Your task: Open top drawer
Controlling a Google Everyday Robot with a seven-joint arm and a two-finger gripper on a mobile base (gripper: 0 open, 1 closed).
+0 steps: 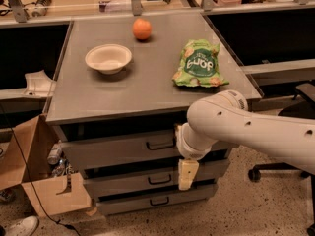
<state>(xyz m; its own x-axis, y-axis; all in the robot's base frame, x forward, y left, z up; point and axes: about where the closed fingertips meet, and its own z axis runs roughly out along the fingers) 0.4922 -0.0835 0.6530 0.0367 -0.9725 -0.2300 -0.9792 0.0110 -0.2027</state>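
Camera view from above and in front shows the thick white robot arm (256,132) reaching in from the right edge, bent at a bulky joint in front of the grey metal cabinet (147,90). From that joint the cream-coloured gripper (187,174) hangs straight down. It lies over the front of the middle drawer (128,180), to the right of that drawer's handle. Whether it is open or closed cannot be told.

The grey flat-fronted top drawer (118,151) sits just under the cabinet's top surface, and its small dark loop handle (160,144) is just left of the arm's joint and above the gripper. A shorter bottom drawer (133,204) lies beneath the middle one.

On the cabinet's top stand a shallow cream bowl (108,58), a round orange fruit (141,29) behind it, and a green crinkled snack bag (199,64) near the right edge.

Left of the cabinet an open brown cardboard box (34,191) stands on the speckled floor (246,210), with drink cans (55,154) inside it. A dark office chair (295,132) stands at the right.
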